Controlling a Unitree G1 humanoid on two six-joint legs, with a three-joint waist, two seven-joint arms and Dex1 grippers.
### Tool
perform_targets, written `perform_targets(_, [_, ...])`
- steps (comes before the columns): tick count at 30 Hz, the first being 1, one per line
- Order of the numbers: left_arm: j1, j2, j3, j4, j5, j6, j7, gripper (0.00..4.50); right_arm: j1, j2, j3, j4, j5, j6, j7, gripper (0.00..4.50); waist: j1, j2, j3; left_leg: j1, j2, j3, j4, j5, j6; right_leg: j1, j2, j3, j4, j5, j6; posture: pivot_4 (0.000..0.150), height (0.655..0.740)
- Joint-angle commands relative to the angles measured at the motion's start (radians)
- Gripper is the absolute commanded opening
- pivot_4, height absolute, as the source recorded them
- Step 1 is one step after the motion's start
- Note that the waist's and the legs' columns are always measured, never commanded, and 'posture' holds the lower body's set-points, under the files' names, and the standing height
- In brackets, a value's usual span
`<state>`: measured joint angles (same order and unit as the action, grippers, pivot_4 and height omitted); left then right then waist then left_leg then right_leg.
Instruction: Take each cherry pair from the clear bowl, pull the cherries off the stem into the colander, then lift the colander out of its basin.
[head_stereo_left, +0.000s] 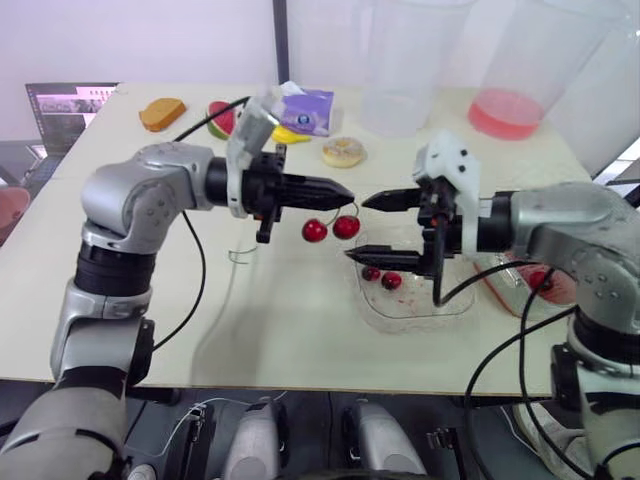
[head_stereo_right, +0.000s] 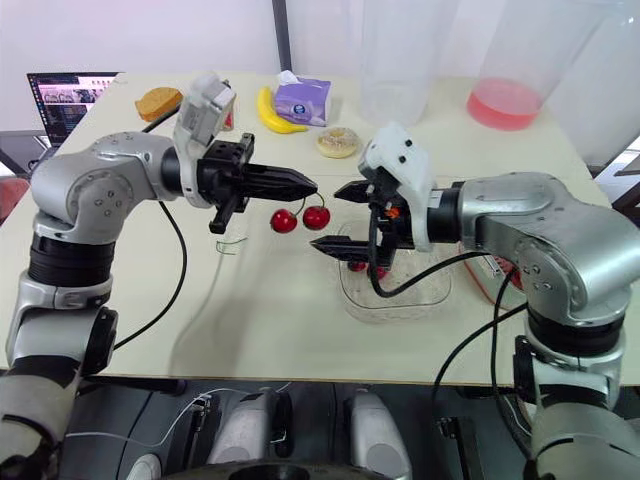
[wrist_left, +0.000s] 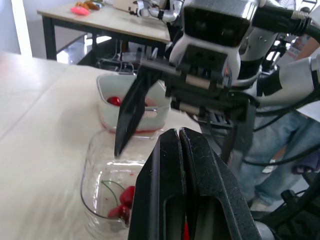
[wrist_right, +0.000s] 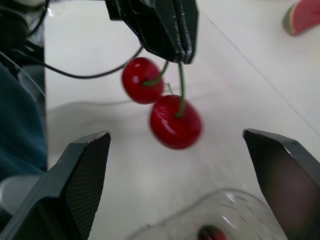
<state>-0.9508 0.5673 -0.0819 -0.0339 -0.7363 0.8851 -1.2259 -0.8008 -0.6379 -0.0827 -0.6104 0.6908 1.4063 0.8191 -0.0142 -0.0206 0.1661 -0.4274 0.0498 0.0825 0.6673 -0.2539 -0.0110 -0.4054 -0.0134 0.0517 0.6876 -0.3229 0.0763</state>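
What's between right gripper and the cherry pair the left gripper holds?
Nothing: right wrist view shows bare air from open right gripper to cherry pair under left gripper.

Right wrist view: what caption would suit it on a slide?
Left gripper dangles a cherry pair by its stem between the open fingers of the right gripper, beside the bowl.

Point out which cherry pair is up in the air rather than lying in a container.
The cherry pair hanging by its stems from the shut left gripper. The other cherries lie down inside the clear bowl.
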Motion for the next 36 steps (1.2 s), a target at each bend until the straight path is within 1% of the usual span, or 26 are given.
perform_targets(1, [-0.032, -0.006, 0.036, -0.028, -0.025, -0.003, 0.012, 0.00, -0.041, 0.027, -0.014, 0.004, 0.045, 0.018, -0.044, 4.47, 0.000, 0.000, 0.000, 0.000, 0.000, 0.000, 0.000, 0.000, 0.000, 0.000, 0.000, 0.000, 0.000, 0.000, 0.000, 0.150, 0.7400])
perform_targets(8, [-0.035, -0.021, 0.041, -0.038, -0.047, 0.014, 0.046, 0.00, -0.041, 0.025, 0.004, 0.031, 0.076, 0.005, -0.091, 4.47, -0.002, 0.000, 0.000, 0.000, 0.000, 0.000, 0.000, 0.000, 0.000, 0.000, 0.000, 0.000, 0.000, 0.000, 0.000, 0.150, 0.7400])
perform_targets(11, [-0.037, -0.025, 0.043, -0.040, -0.051, 0.020, 0.054, 0.00, -0.034, 0.022, 0.008, 0.034, 0.089, 0.001, -0.108, 3.68, -0.003, 0.000, 0.000, 0.000, 0.000, 0.000, 0.000, 0.000, 0.000, 0.000, 0.000, 0.000, 0.000, 0.000, 0.000, 0.150, 0.7400])
perform_targets(13, [-0.039, -0.025, 0.044, -0.041, -0.056, 0.024, 0.059, 0.00, -0.031, 0.021, 0.009, 0.034, 0.096, -0.002, -0.117, 2.74, -0.003, 0.000, 0.000, 0.000, 0.000, 0.000, 0.000, 0.000, 0.000, 0.000, 0.000, 0.000, 0.000, 0.000, 0.000, 0.150, 0.7400])
perform_targets(16, [-0.041, -0.027, 0.044, -0.042, -0.059, 0.028, 0.064, 0.00, -0.030, 0.023, 0.006, 0.035, 0.105, -0.002, -0.131, 1.17, -0.003, 0.000, 0.000, 0.000, 0.000, 0.000, 0.000, 0.000, 0.000, 0.000, 0.000, 0.000, 0.000, 0.000, 0.000, 0.150, 0.7400])
perform_targets(17, [-0.041, -0.027, 0.044, -0.041, -0.060, 0.029, 0.064, 0.00, -0.030, 0.022, 0.006, 0.034, 0.110, -0.001, -0.133, 0.91, -0.003, 0.000, 0.000, 0.000, 0.000, 0.000, 0.000, 0.000, 0.000, 0.000, 0.000, 0.000, 0.000, 0.000, 0.000, 0.150, 0.7400])
perform_targets(24, [-0.043, -0.030, 0.042, -0.036, -0.058, 0.027, 0.072, 0.00, -0.021, 0.004, 0.011, 0.033, 0.138, 0.003, -0.148, 0.91, -0.003, 0.000, 0.000, 0.000, 0.000, 0.000, 0.000, 0.000, 0.000, 0.000, 0.000, 0.000, 0.000, 0.000, 0.000, 0.150, 0.7400])
perform_targets(27, [-0.044, -0.034, 0.045, -0.033, -0.059, 0.025, 0.077, 0.00, 0.006, -0.016, 0.022, 0.032, 0.141, 0.012, -0.150, 0.91, -0.002, 0.000, 0.000, 0.000, 0.000, 0.000, 0.000, 0.000, 0.000, 0.000, 0.000, 0.000, 0.000, 0.000, 0.000, 0.150, 0.7400])
perform_targets(32, [-0.047, -0.039, 0.056, -0.028, -0.060, 0.030, 0.086, 0.00, 0.114, -0.072, 0.062, 0.025, 0.116, -0.019, -0.147, 0.91, -0.001, 0.000, 0.000, 0.000, 0.000, 0.000, 0.000, 0.000, 0.000, 0.000, 0.000, 0.000, -0.001, 0.000, 0.000, 0.150, 0.7400])
perform_targets(36, [-0.041, -0.036, 0.061, -0.031, -0.060, 0.037, 0.085, 0.00, 0.132, -0.078, 0.049, 0.034, 0.120, -0.034, -0.157, 0.91, -0.007, 0.000, 0.000, 0.000, 0.000, 0.000, 0.000, 0.000, 0.000, -0.001, 0.001, 0.000, 0.000, 0.000, 0.000, 0.150, 0.7400])
